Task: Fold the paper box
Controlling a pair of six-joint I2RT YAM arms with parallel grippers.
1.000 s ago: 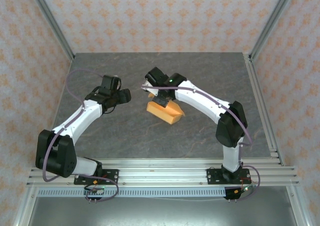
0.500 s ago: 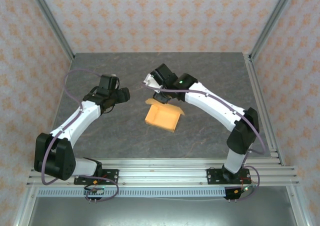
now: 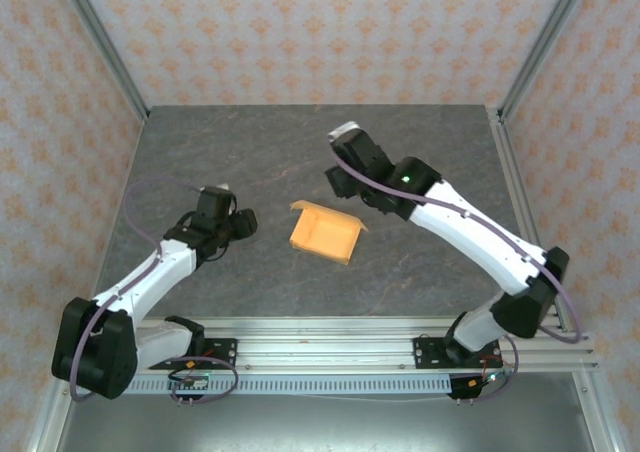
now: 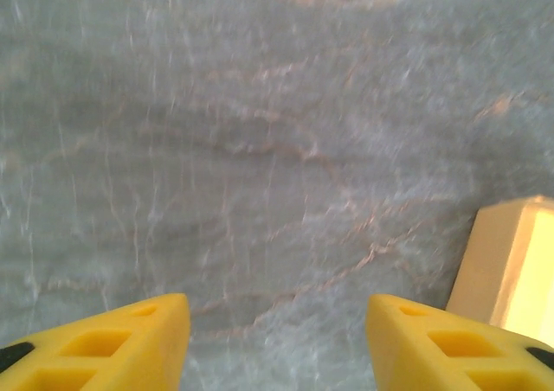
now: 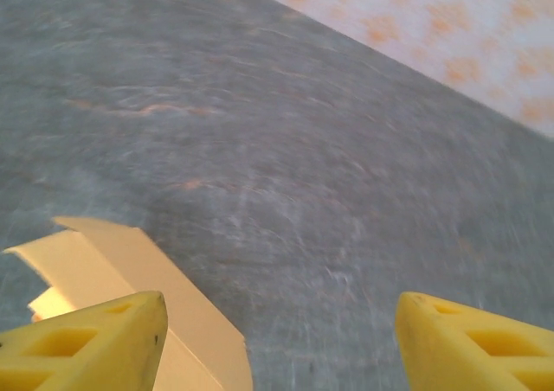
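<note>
1. Progress: the box [image 3: 325,232] lies on the table [image 3: 250,142] as a compact rectangle w/ its sides turned up. Imo most of the folding is done.
2. What's left, afaict: a flap [image 3: 300,208] at the box's far-left corner stands up, and a small tab [image 3: 362,228] pokes out on its right side. Both prob need tucking or pressing down. Can't see inside well enough to say whether anything's locked in place.
3. My left gripper [image 3: 240,224] has its fingers spread w/ nothing between them. It's just left of the box and not touching it. On the left wrist cam the box's edge [image 4: 511,261] shows to the right of the gap.
4. My right gripper [image 3: 340,182] is spread wide too, and empty. It hangs near the box's far-right corner, clear of the card. The right wrist cam looks down over the raised flap [image 5: 95,235].
5. Around: the patterned walls [image 3: 300,32] are well beyond the box, and the metal rail [image 3: 330,347] is well to its near side. Nothing sits between either gripper and the box, so approach looks open. My only worry is that thin card could spring back up after a push.
</note>
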